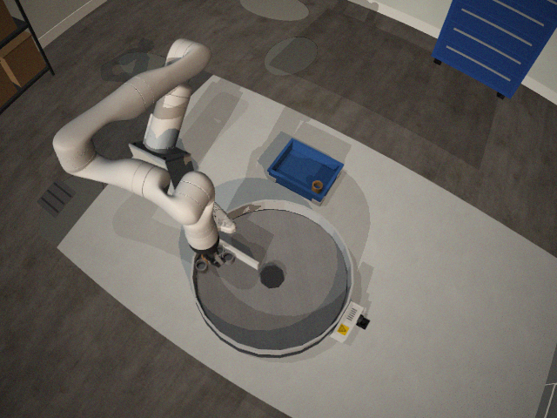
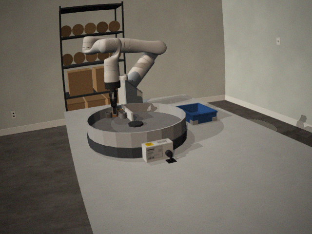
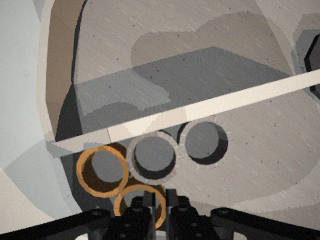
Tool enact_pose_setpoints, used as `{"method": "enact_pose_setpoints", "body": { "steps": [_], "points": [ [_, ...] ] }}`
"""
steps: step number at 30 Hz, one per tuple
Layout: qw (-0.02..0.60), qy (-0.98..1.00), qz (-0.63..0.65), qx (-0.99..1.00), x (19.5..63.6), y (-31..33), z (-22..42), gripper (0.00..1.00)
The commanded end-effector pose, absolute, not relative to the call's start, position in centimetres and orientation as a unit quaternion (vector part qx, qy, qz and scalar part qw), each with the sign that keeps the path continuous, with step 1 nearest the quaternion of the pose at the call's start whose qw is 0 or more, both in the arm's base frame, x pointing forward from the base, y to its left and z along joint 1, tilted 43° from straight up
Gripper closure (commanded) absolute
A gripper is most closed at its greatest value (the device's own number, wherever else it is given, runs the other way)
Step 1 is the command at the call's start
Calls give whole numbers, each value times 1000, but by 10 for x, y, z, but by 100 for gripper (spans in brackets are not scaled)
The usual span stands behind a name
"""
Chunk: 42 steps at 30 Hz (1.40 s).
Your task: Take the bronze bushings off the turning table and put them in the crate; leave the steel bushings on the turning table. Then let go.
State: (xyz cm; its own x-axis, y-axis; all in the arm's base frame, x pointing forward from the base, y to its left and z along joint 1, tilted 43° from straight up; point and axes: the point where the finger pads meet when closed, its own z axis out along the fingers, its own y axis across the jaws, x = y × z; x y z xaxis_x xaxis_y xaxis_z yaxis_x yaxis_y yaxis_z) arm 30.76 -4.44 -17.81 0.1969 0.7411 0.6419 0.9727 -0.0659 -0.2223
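My gripper (image 3: 160, 203) points down at the left rim of the turning table (image 1: 271, 279) and is shut on the wall of a bronze bushing (image 3: 139, 206). A second bronze bushing (image 3: 102, 171) stands just beyond it, next to two steel bushings (image 3: 154, 156) (image 3: 203, 142), all lined up against a white guide bar (image 3: 194, 112). In the top view the cluster sits under the gripper (image 1: 215, 259), with a steel bushing (image 1: 201, 266) at its left. The blue crate (image 1: 305, 168) holds one bronze bushing (image 1: 317, 184). The exterior view shows the gripper (image 2: 114, 110) down among the bushings.
A dark hub (image 1: 271, 275) marks the table's centre. A white control box (image 1: 350, 321) sits at the table's lower right rim. The arm's base pedestal (image 2: 129, 91) stands behind the table. A shelf with boxes (image 2: 87, 57) and a blue cabinet (image 1: 494, 40) stand farther off.
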Motion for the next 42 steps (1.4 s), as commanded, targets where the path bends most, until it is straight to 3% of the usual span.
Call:
{"method": "enact_pose_setpoints", "body": {
  "steps": [1, 42],
  "points": [
    [314, -606, -184, -707, 308, -45, -178, 100],
    [315, -607, -184, -706, 313, -55, -168, 100]
  ]
}}
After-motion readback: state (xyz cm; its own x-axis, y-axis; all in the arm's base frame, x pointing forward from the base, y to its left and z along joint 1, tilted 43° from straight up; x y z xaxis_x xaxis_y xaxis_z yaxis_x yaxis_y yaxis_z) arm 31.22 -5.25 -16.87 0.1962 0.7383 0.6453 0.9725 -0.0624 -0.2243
